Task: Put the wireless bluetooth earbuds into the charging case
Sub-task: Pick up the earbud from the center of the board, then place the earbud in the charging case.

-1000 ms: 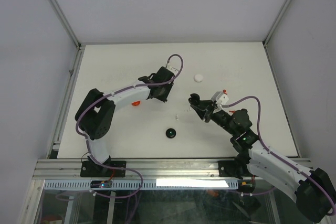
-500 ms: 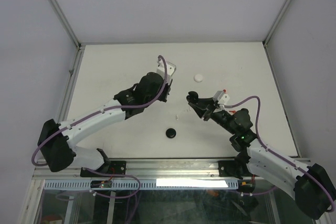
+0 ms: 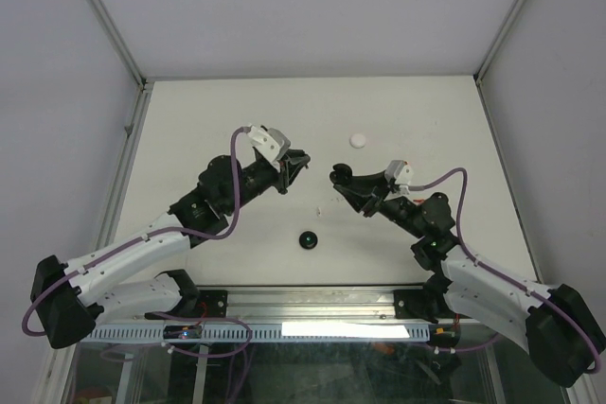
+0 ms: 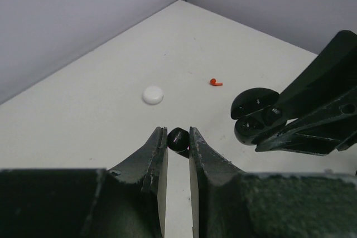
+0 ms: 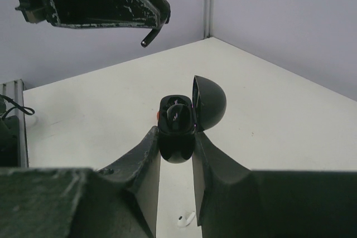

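Note:
My left gripper (image 4: pixel 178 132) is shut on a small black earbud (image 4: pixel 178 139), pinched at the fingertips; in the right wrist view the bud's stem (image 5: pixel 148 38) pokes down from those fingers. My right gripper (image 5: pixel 176 132) is shut on the black charging case (image 5: pixel 177 132), whose lid (image 5: pixel 210 102) stands open, with something dark seated inside. In the top view the left gripper (image 3: pixel 299 167) and the case (image 3: pixel 339 177) face each other a short gap apart, above the table. A white earbud (image 3: pixel 322 206) lies below them. A red earbud (image 4: pixel 216 82) lies farther off.
A white round disc (image 3: pixel 358 140) lies at the back of the white table (image 3: pixel 208 120). A black round disc (image 3: pixel 307 239) lies near the front. Grey walls and metal rails enclose the table on three sides.
The left arm has swung round and pulled back, so its gripper now points right, at the case. The right gripper has edged left with the case.

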Robot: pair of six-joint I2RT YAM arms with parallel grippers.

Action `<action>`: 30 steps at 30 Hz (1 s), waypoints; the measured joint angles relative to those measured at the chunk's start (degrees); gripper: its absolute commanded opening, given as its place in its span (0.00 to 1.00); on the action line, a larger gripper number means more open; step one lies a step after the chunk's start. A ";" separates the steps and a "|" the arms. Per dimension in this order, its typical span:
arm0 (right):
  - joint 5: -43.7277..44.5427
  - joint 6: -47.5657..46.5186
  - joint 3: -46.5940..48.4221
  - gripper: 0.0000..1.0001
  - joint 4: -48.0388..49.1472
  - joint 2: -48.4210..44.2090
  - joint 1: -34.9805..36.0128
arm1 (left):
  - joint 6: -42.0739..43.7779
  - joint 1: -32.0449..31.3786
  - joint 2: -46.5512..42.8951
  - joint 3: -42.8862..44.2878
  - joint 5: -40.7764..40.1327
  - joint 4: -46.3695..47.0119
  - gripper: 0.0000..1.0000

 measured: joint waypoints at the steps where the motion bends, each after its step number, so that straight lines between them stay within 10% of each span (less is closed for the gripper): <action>1: -0.46 0.37 0.20 0.00 0.35 0.13 0.00 | 0.63 0.00 -0.33 -0.79 1.36 1.57 0.13; 30: -8.72 9.90 2.78 0.00 6.64 2.43 0.00 | 14.14 -1.18 2.36 -8.33 26.56 28.61 0.12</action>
